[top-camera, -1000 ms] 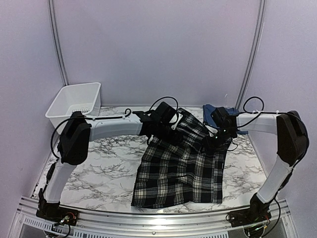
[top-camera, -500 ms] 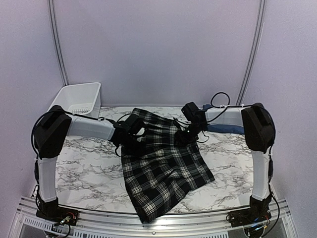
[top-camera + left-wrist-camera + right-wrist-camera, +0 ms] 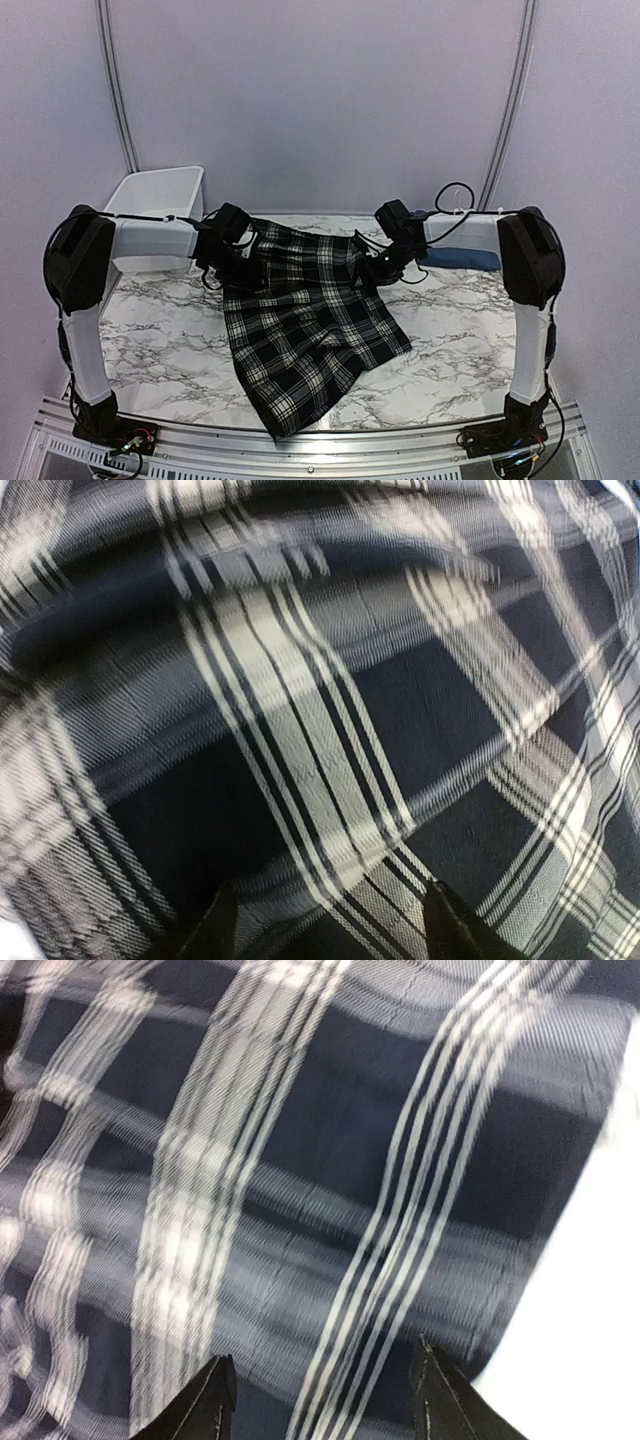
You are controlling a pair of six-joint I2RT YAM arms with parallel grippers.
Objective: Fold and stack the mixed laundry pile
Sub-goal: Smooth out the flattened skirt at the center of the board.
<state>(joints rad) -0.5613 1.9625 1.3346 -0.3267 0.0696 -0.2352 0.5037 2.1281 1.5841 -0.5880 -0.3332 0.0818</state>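
Plaid garment (image 3: 310,320) lies spread on the tabletop (image 3: 470,335), far edge stretched between your tools, presumably to flatten it for folding. Your left tool (image 3: 232,268) and right tool (image 3: 372,265) sit at its far corners (clamped or not, you cannot tell). Its near corner nears the front edge; open room lies rightward, with the navy t-shirt (image 3: 460,258) far right.

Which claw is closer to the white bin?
Left. The left claw is beside the white bin; the right claw is far across the plaid garment.

No readable text, label, brand or number anywhere
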